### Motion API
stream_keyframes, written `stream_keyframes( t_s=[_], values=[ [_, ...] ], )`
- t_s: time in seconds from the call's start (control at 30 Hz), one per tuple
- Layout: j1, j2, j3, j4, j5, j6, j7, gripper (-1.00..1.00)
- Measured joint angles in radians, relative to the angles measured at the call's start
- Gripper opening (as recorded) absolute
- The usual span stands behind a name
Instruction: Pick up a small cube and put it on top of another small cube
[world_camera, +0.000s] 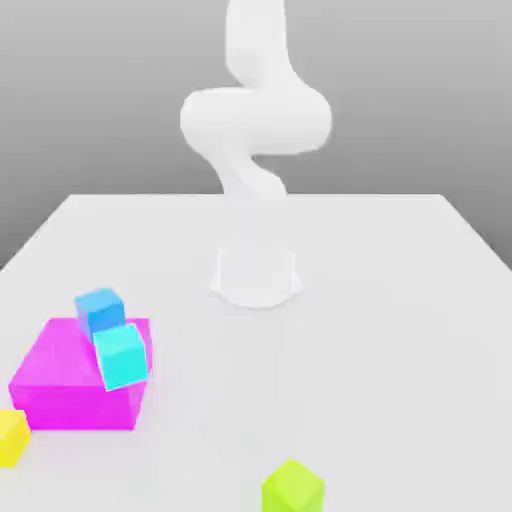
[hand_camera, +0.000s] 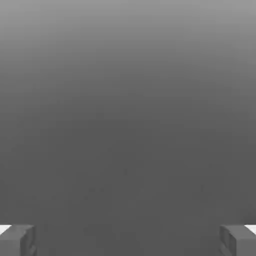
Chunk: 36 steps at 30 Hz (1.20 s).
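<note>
Several small cubes lie on the white table (world_camera: 400, 300). A blue cube (world_camera: 100, 308) and a cyan cube (world_camera: 122, 355) sit tilted on a large magenta block (world_camera: 70, 385) at the exterior view's left. A yellow cube (world_camera: 12, 437) rests by the front left edge. A lime-green cube (world_camera: 292, 488) stands at the front, near the middle. My gripper (hand_camera: 128, 240) is open in the hand view, its grey fingertips (hand_camera: 17, 240) far apart with nothing between them, facing plain grey background.
The white arm (world_camera: 255, 120) rises from its round base (world_camera: 256, 275) at the table's middle and curls upward out of the exterior view.
</note>
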Motion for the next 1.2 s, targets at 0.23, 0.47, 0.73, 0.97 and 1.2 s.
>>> stream_keyframes(
  t_s=[0.23, 0.47, 0.73, 0.97, 1.2],
  values=[
    [0.094, 0.259, -0.069, -0.028, 0.031, 0.094, -0.201, 0.0],
    [0.156, 0.514, -0.108, -0.055, 0.08, 0.186, -0.41, 0.0],
    [0.174, 0.802, -0.097, -0.087, 0.107, 0.292, -0.629, 0.0],
    [0.163, 1.051, -0.076, -0.095, 0.082, 0.416, -0.741, 0.0],
    [0.144, 1.153, -0.053, -0.076, 0.099, 0.494, -0.758, -1.0]
  ],
)
